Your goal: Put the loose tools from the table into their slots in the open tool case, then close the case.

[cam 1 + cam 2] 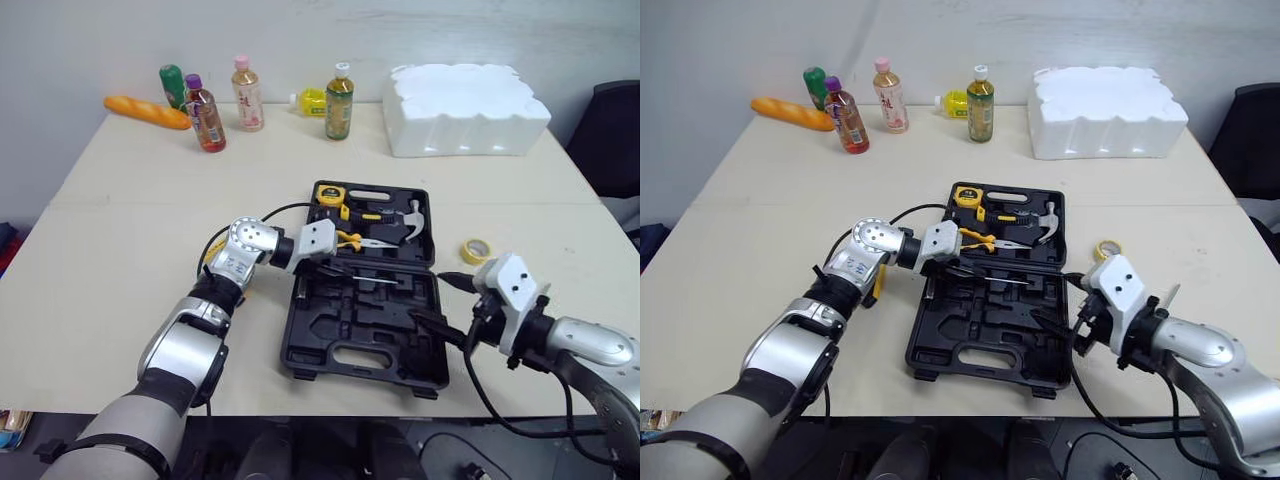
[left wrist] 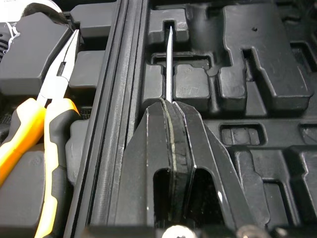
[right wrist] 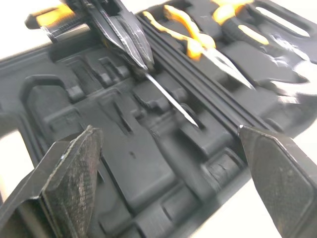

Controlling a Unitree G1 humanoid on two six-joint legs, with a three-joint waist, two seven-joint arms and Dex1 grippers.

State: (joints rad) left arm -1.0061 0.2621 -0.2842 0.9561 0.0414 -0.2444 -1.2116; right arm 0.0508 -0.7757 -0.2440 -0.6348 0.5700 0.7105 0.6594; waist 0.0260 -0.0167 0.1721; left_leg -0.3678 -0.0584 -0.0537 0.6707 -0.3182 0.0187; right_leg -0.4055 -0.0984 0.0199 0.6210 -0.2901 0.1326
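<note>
Left wrist view shows the left gripper (image 2: 171, 105) clamped on a thin metal tool (image 2: 169, 64), fingers pressed together around its shaft. The shaft extends over a narrow moulded slot in the near half of the open tool case (image 1: 340, 352), just beside the hinge ridge; whether it touches the slot cannot be told. Pliers (image 2: 49, 109) with orange-yellow handles lie seated in the far half, alongside a hammer (image 1: 410, 222) and a tape measure (image 1: 330, 194). The right gripper (image 1: 432, 298) is at the case's right edge, fingers spread wide and holding nothing. A yellow tape roll (image 1: 475, 250) lies on the table (image 1: 130, 240), near the case's right side.
</note>
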